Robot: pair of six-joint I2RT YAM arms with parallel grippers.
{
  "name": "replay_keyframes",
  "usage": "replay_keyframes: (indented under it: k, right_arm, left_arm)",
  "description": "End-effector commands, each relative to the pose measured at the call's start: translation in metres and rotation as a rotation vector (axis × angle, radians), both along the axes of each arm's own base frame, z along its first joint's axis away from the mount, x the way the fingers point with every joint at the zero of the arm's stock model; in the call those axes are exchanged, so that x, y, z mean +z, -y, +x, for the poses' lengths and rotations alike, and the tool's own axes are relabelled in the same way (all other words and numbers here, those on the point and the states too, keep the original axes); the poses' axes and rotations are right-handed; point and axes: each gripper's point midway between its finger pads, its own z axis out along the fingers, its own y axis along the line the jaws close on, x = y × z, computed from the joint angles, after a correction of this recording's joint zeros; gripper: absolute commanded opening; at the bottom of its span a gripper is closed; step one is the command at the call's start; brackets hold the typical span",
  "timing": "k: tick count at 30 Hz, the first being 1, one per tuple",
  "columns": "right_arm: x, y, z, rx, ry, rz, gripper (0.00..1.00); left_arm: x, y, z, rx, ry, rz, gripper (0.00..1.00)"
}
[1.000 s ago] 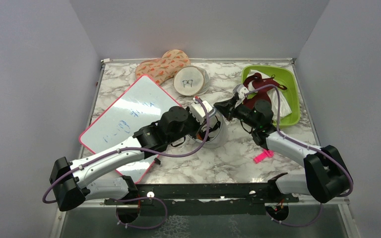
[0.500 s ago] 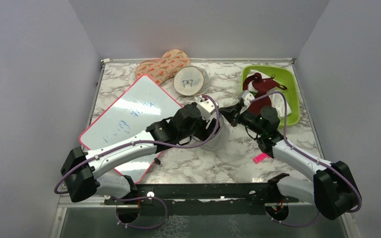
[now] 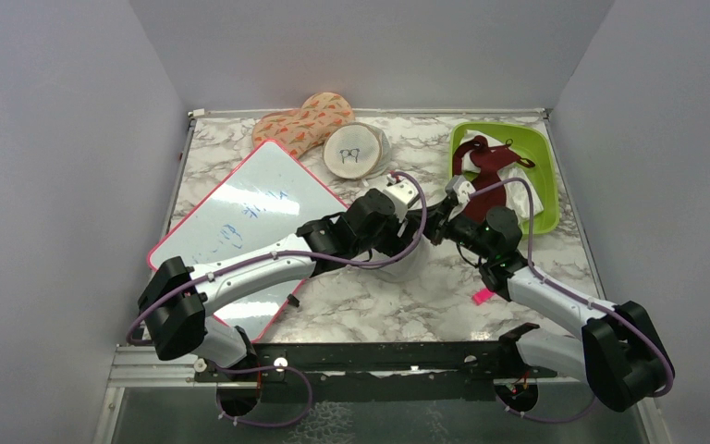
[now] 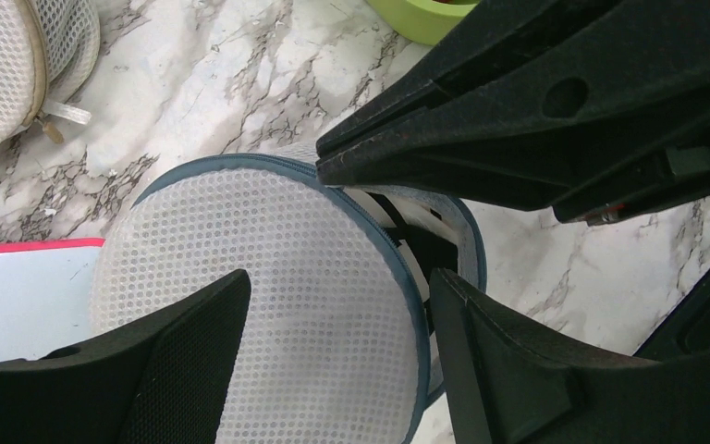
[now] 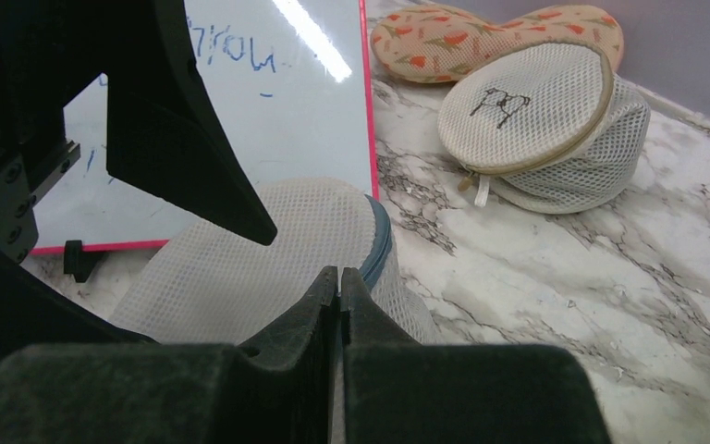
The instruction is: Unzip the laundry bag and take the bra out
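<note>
The left gripper (image 4: 340, 279) has its jaws spread wide. One finger stands on each side of the white mesh lid of the laundry bag (image 4: 240, 231), just above it. I cannot tell whether the pads touch the mesh.

The right gripper (image 5: 340, 276) has its fingers pressed flat together, with the tip right at the bag's grey-blue rim. Whether something thin, such as a zip pull, is pinched there is hidden.

Beside that tip the rim gapes a little (the left wrist view shows it best). Only white and dark patches show inside the gap.

The bag sits on the marble table (image 3: 379, 305) near its middle, and from above both arms cover most of it.

- **Left of the bag:** a whiteboard (image 3: 240, 217) with a pink edge lies just beside it.
- **Behind it:** a beige round pouch (image 3: 353, 151) with a small black drawing lies apart from it, with a floral cushion-like thing (image 3: 300, 120) further back.
- **To the right:** a green tray (image 3: 541, 148) holds a dark red garment (image 3: 485, 162).
</note>
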Motion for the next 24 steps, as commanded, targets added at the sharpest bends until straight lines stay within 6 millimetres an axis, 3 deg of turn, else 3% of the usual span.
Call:
replay_keyframes:
  k: [1,10,16,24]
  right_arm:
    - [0.016,0.000,-0.007,0.022,0.045,0.042,0.01]
    - [0.023,0.001,-0.008,0.020,0.057,0.050,0.01]
    - [0.019,0.003,-0.006,-0.004,0.042,0.051,0.01]
    - [0.024,0.007,0.002,-0.045,0.066,0.053,0.01]
  left_arm:
    - [0.012,0.006,0.013,0.067,0.027,-0.037,0.64]
    - [-0.004,0.007,0.015,0.095,0.010,-0.024,0.61]
    - [0.011,0.000,0.014,0.076,0.058,-0.030,0.22]
    - [0.044,-0.006,0.004,-0.019,0.127,-0.027,0.00]
